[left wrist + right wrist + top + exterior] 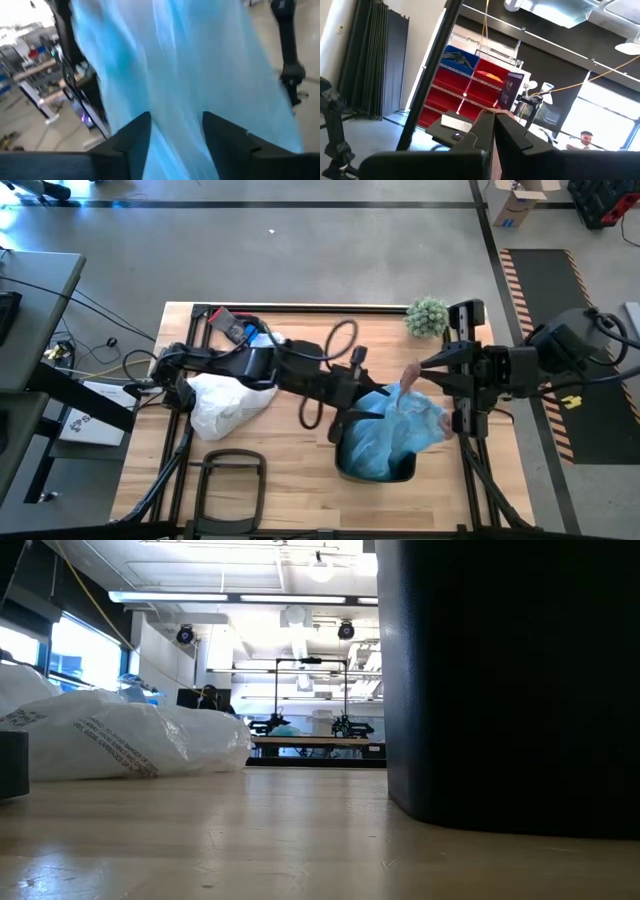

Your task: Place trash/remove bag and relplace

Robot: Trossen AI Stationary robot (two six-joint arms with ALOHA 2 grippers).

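**Liner held up above bin; risk of losing the rim edge**

Thin, crinkled, translucent light-blue plastic bin liner (pixel 400 430) hangs bunched from the right gripper above the dark, round-cornered bin (pixel 345 465), at the near-right part of the pale wooden table (pixel 280 490). Most of the film hangs toward the right side of the opening; the left rim looks bare.

Left gripper (pixel 352 412) is above the bin's left rim. In the left wrist view its two dark fingers (pixel 132 137) stand apart with blue film running between them; I cannot tell whether they press on the film or only straddle it.

Right gripper (pixel 428 366) hangs above the bin, jaws closed, with a small reddish-pink strip (pixel 410 373) at the tips, probably the liner's tie. The right wrist view shows the fingers (pixel 492 131) meeting with a pinkish sliver between them.

Whiter translucent plastic bag (pixel 225 402) lies left of the bin, apart from it. Small green plant (pixel 428 315) stands at the far edge.

Judged risks:
- Film slips out of the parted left jaws, so the liner slumps into the bin instead of folding over the rim
- Right arm pulls on the tie alone: thin film may stretch or tear
- Lowering the liner in could tip or slide the light bin
- Right arm works close to the plant; a swing back may knock it

No loose trash visible on the table
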